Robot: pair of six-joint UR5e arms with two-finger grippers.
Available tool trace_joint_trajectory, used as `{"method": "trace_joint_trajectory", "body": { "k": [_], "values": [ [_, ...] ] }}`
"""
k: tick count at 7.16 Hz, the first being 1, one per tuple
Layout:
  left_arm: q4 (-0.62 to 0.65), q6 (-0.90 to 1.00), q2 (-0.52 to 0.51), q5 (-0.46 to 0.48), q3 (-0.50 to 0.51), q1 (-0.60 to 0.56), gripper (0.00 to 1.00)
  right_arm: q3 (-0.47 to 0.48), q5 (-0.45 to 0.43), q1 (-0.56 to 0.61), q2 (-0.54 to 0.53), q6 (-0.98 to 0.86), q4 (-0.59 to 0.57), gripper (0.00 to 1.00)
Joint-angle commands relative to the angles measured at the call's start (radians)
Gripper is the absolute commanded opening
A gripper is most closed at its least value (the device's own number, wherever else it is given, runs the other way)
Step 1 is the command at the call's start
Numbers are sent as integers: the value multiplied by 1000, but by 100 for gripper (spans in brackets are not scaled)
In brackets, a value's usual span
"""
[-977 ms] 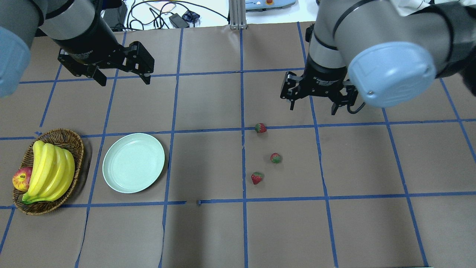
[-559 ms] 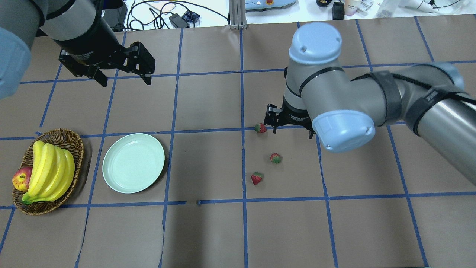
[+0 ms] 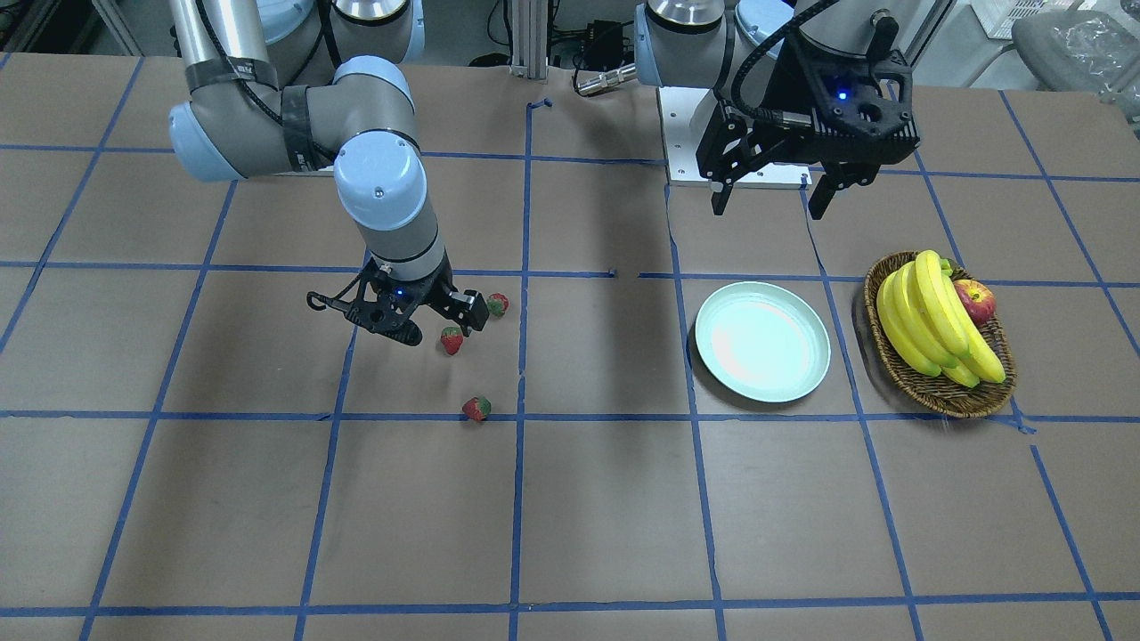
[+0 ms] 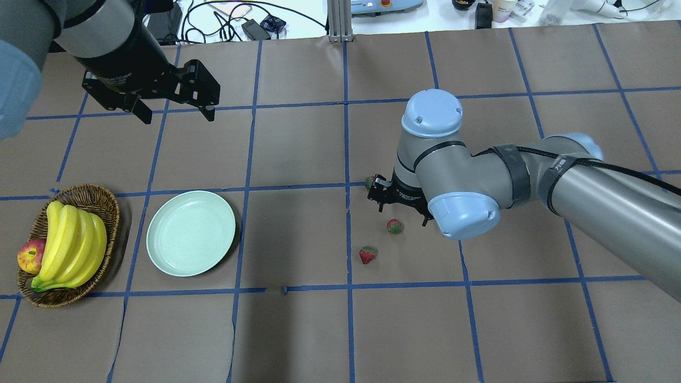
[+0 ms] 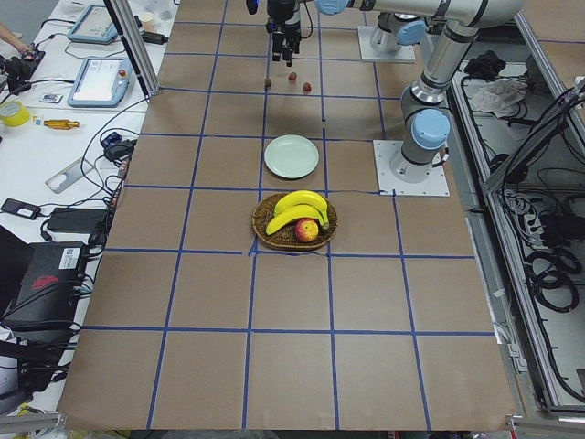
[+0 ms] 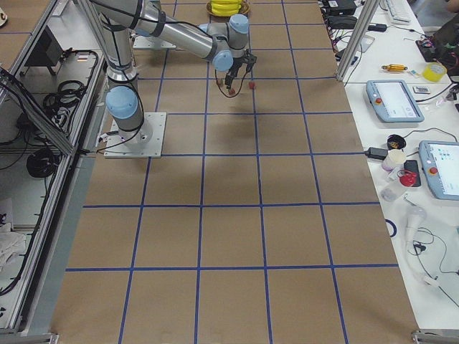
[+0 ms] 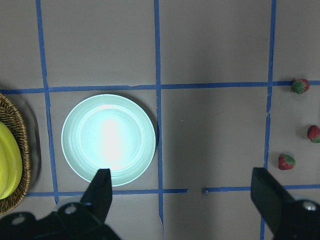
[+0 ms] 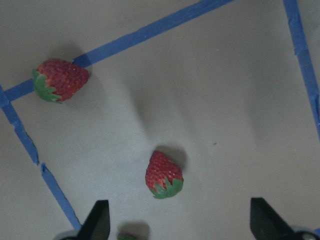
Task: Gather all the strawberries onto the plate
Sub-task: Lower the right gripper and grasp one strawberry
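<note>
Three strawberries lie on the brown table. One point(image 4: 367, 255) is nearest the bottom of the overhead view, one point(image 4: 394, 226) is in the middle, and one point(image 4: 368, 182) sits on a blue tape line, partly hidden by my right gripper. My right gripper point(image 4: 402, 215) is open and empty, low over the middle strawberry point(image 8: 164, 175). In the right wrist view that berry lies ahead of and between the fingers point(image 8: 97, 220). The mint-green plate point(image 4: 191, 232) is empty, far to the left. My left gripper point(image 4: 177, 116) is open and empty, high above the table beyond the plate point(image 7: 108, 139).
A brown wicker basket point(image 4: 102, 201) with a bunch of bananas point(image 4: 72, 244) and an apple point(image 4: 31, 255) stands just left of the plate. Blue tape lines grid the table. Cables and devices lie beyond the table's far edge point(image 4: 239, 24).
My right arm has swung down and toward the strawberries, from high over the far tape line to low over the middle berry. Its gripper stays open. The left arm has not moved.
</note>
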Motion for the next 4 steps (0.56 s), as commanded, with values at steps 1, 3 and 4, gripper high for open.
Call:
{"method": "trace_joint_trajectory", "body": {
  "k": [1,3,4],
  "values": [
    [0,0,0,0,0,1,100,3,20,0,48,55,-17,100],
    [0,0,0,2,0,2,100,2,6,0,77,55,-18,95],
    [0,0,0,2,0,2,100,8,6,0,78,56,-20,94]
  ]
}}
